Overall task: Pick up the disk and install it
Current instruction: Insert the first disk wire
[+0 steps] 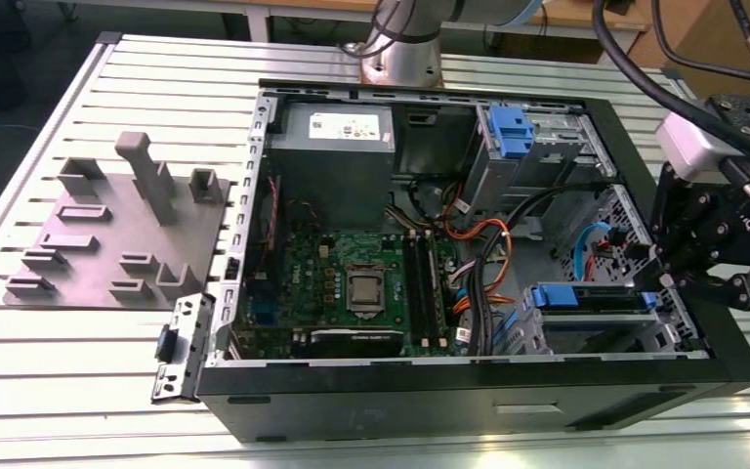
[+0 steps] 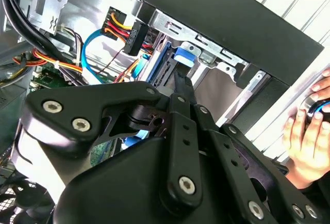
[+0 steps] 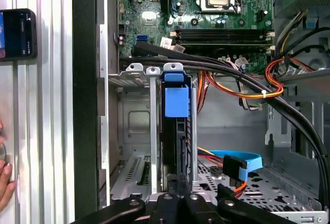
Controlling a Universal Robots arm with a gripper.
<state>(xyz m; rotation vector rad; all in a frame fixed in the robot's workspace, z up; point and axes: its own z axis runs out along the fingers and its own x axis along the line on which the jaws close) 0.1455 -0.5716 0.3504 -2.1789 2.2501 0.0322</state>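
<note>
- The black, multi-link gripper [image 1: 721, 259] is seen in the exterior view at the open computer case's side on the exterior view's right, level with the drive cage.
- In the second wrist view the gripper [image 2: 178, 87] is seen with its slim black fingers [image 2: 181, 85] drawn close together and reaching to the disk's blue end tab; whether they are actually pinching it cannot be told, as the tips are partly hidden by the linkage.
- The disk [image 3: 175, 131], a flat drive carried in blue plastic rails with a blue tab at its end, is seen standing on edge inside the silver sheet-metal drive cage [image 3: 135, 131], between the cage's upright walls.
- In the exterior view the same disk [image 1: 593, 296] is seen as a blue-framed block seated in the cage near the case's front corner.
- The picking-up is judged to be done, and the disk is judged to be largely slid into its bay; full seating cannot be confirmed.
- No cable is seen plugged into the disk; a blue flat data cable [image 3: 242, 161] with a black connector is seen lying loose on the perforated case floor beside the cage.
- The disk's label and silver face are not seen; only edge, rails and tab are presented.
- A person's hand [image 2: 309, 131] is seen outside the black case wall [image 2: 227, 12], well apart from the gripper.
</note>
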